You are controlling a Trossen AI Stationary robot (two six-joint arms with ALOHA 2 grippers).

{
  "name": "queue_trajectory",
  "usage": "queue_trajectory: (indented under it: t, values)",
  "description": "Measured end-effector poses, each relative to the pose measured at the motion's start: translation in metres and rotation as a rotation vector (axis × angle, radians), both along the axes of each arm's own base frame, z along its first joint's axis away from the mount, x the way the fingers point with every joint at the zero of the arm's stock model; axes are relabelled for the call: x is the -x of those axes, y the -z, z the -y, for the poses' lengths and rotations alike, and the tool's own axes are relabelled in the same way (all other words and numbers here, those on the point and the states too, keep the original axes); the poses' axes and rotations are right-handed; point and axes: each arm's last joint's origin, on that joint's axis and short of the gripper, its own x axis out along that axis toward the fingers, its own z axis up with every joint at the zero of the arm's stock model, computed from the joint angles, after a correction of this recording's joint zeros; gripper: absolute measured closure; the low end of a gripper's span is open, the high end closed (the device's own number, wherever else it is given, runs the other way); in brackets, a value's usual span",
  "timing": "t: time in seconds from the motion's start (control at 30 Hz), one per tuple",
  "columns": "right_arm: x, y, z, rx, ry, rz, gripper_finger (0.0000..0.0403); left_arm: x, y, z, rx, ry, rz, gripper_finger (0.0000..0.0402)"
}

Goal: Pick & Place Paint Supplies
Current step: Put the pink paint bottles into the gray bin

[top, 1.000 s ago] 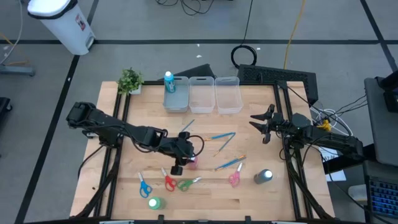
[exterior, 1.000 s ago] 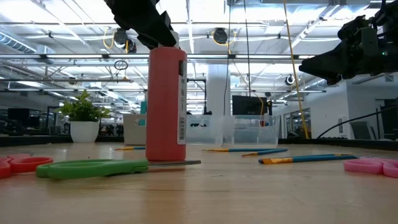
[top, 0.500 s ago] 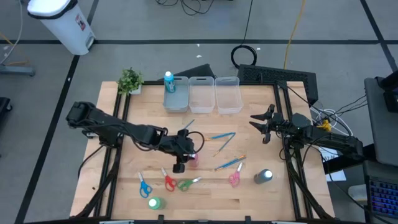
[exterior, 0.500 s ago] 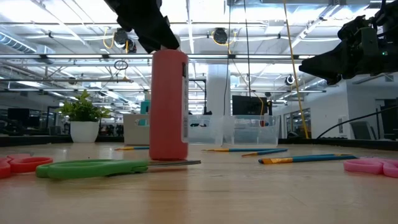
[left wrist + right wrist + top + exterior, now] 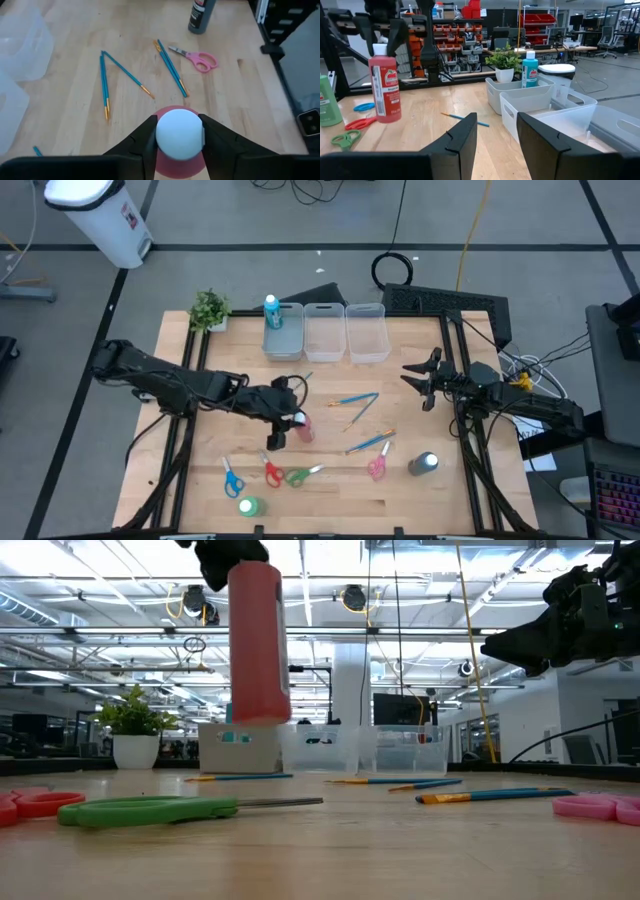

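Note:
My left gripper (image 5: 295, 420) is shut on a pink-red paint bottle (image 5: 258, 645) and holds it above the middle of the table; the right wrist view also shows this bottle (image 5: 385, 92). My right gripper (image 5: 415, 385) waits open at the table's right side, level, with nothing between its fingers (image 5: 465, 137). A blue bottle (image 5: 271, 312) stands in the left bin (image 5: 283, 335). A green bottle (image 5: 247, 506) and a dark grey bottle (image 5: 424, 464) stand near the front edge. Blue (image 5: 232, 478), red (image 5: 271, 472), green (image 5: 300, 474) and pink scissors (image 5: 377, 467) lie flat, with thin brushes (image 5: 355, 400) beside them. My left gripper pinches the bottle's white cap (image 5: 180, 134) between its two fingers (image 5: 146, 137), one on each side. The fingers slant down from the table's left. The bottle's red body (image 5: 180, 169) hangs below them, about upright, its base (image 5: 258, 720) clear of the table.
An opaque grey bin, at the left, and two clear bins (image 5: 324, 332) stand in a row at the far edge, and a small potted plant (image 5: 210, 308) sits at the far left corner. More brushes (image 5: 368, 442) lie right of the held bottle. Bare wood lies between the brushes and the bins.
My left gripper has risen, still shut on the cap, and drawn back a little toward the table's left. The pink-red bottle, which stood on the table a second ago, now hangs lifted clear of it.

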Motion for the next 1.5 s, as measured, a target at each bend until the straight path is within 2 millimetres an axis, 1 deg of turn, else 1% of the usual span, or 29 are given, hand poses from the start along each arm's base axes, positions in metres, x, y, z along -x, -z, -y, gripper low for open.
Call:
queue_trajectory:
  t: [0.13,0.3,0.4,0.57,0.77,0.93,1.0,1.07,1.23,1.4,1.5]
  values:
    - [0.000,0.000,0.000,0.000,0.000,0.000,0.0273,0.007,-0.006,-0.003,0.015,-0.019,0.005,0.0278]
    - [0.000,0.000,0.000,0.000,0.000,-0.001,0.0273,0.014,-0.012,-0.005,0.013,-0.023,0.010,0.0268]
    - [0.000,0.000,0.000,0.000,0.000,-0.001,0.0273,0.019,-0.016,-0.007,0.032,-0.039,0.007,0.0273]
    - [0.000,0.000,0.000,0.000,0.000,0.000,0.0273,0.030,-0.027,-0.010,0.050,-0.052,0.038,0.0279]
    - [0.000,0.000,0.000,0.000,0.000,0.000,0.0273,0.048,-0.042,-0.015,0.061,-0.051,0.084,0.0264]
    - [0.000,0.000,0.000,0.000,0.000,-0.001,0.0273,0.062,-0.053,-0.019,0.039,-0.070,0.128,0.0279]
    - [0.000,0.000,0.000,0.000,0.000,-0.001,0.0273,0.066,-0.056,-0.020,0.030,-0.079,0.140,0.0279]
    - [0.000,0.000,0.000,0.000,0.000,0.000,0.0273,0.067,-0.057,-0.021,0.026,-0.086,0.148,0.0278]
    - [0.000,0.000,0.000,0.000,0.000,-0.001,0.0273,0.068,-0.057,-0.021,0.003,-0.084,0.150,0.0260]
    - [0.000,0.000,0.000,0.000,0.000,-0.001,0.0273,0.068,-0.057,-0.022,-0.008,-0.098,0.150,0.0277]
    - [0.000,0.000,0.000,0.000,0.000,-0.001,0.0273,0.068,-0.057,-0.023,-0.025,-0.121,0.149,0.0279]
